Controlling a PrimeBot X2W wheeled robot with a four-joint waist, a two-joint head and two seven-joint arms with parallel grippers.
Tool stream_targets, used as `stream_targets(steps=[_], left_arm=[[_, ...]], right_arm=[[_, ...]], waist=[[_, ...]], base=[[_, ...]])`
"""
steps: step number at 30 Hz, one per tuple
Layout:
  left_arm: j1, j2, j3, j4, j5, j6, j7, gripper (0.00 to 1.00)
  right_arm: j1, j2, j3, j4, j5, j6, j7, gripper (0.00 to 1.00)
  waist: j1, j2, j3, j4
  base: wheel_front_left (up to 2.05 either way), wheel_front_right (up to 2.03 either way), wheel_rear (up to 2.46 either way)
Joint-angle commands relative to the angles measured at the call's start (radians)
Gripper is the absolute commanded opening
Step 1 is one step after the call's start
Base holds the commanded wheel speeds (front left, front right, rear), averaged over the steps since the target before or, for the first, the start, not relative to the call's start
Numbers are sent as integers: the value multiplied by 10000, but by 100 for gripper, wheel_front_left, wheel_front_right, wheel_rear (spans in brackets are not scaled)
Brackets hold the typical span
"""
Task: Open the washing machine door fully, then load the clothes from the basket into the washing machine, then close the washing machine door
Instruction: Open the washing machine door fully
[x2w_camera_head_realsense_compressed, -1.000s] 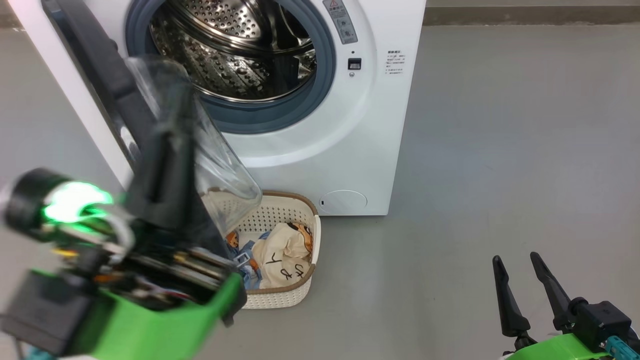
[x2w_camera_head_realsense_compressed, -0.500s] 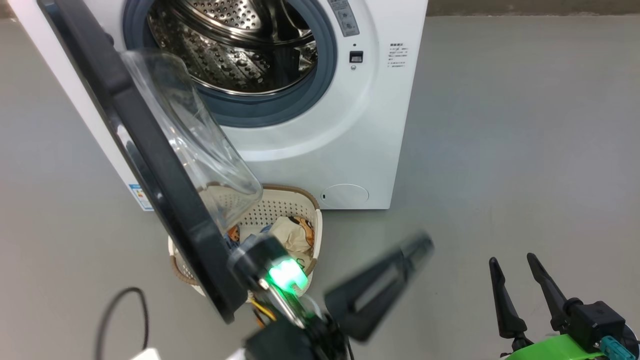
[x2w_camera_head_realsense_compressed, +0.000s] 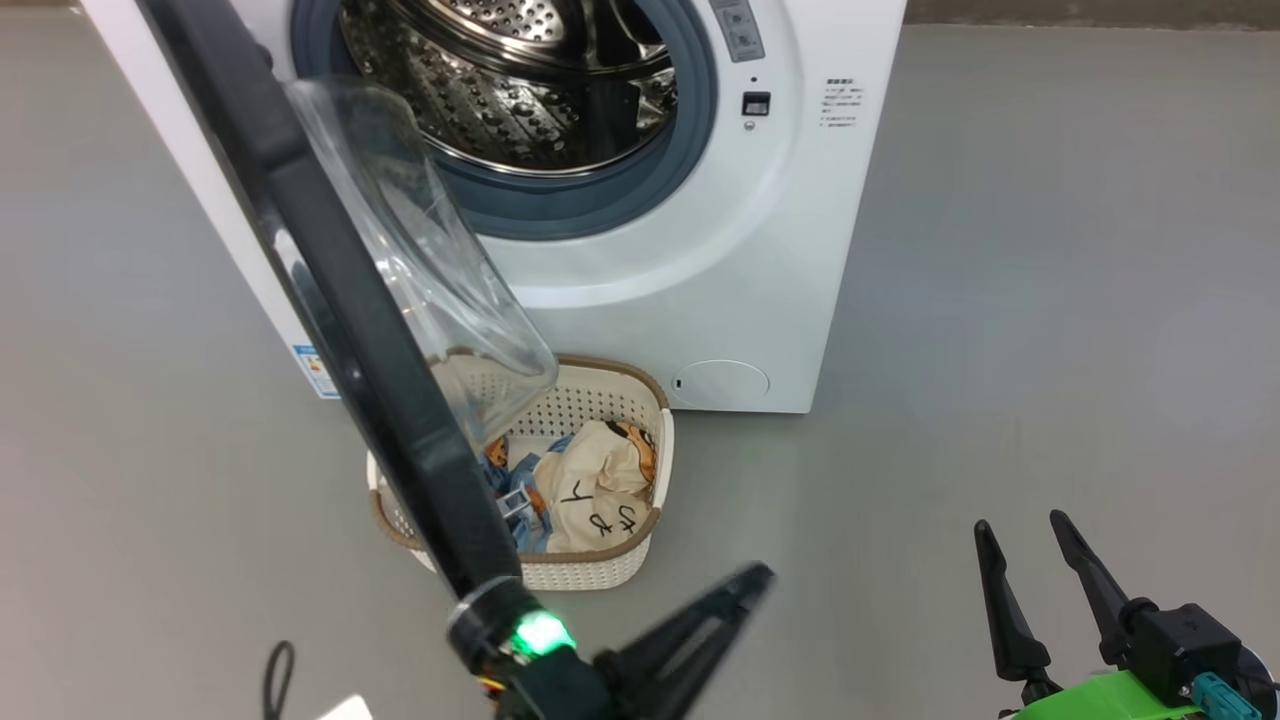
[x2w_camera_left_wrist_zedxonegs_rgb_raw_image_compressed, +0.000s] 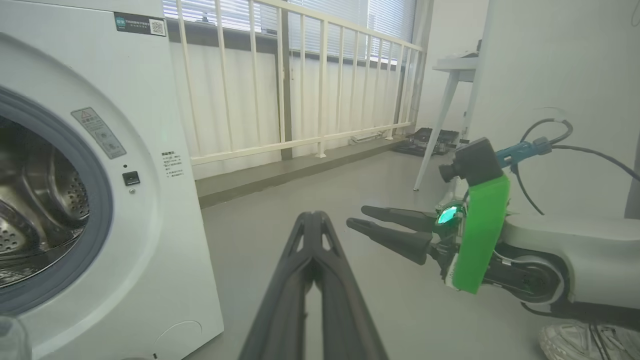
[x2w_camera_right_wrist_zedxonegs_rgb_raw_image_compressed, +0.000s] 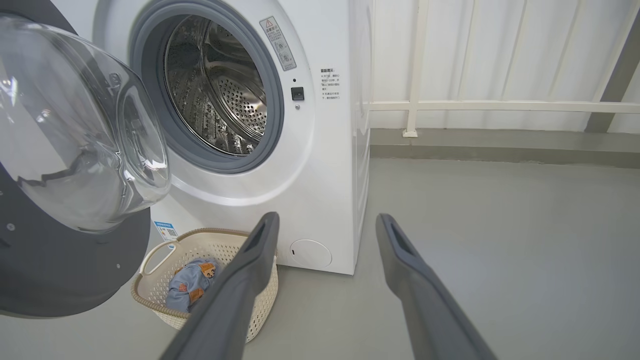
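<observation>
The washing machine stands with its steel drum showing. The washing machine door hangs open toward me, and its clear glass bowl sits over the basket's left part. The cream basket rests on the floor against the machine's front and holds the clothes: a cream lettered garment and a light-blue one. My left gripper is shut and empty, low in front of the basket. My right gripper is open at the lower right, away from everything. In the right wrist view its fingers frame the machine's lower front, with the basket to their left.
Bare grey floor lies right of the machine. A dark cable of my left arm hangs in the air at the lower left. The left wrist view shows a white railing, a table leg, my right gripper and a shoe.
My left arm has dropped from beside the door's rim to the bottom middle of the head view, still shut. The camera has shifted slightly. The right gripper has stayed put.
</observation>
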Motion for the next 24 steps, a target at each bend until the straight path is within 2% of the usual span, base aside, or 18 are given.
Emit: stream_targets(steps=[1, 8, 24], left_arm=[[-161, 149, 582, 43, -3, 220, -140, 0], [-224, -1, 1343, 850, -12, 781, -263, 0], [-658, -270, 1989, 1957, -297, 1009, -299, 0]], right_arm=[[-294, -87, 281, -190, -80, 14, -120, 100], [-288, -87, 273, -96, -58, 14, -120, 100], [-337, -87, 366, -30, -15, 14, -120, 100]], waist=[[0, 0, -5, 89], [0, 0, -44, 308], [0, 0, 125, 466]], base=[[0, 0, 0], [0, 0, 0], [0, 0, 0]])
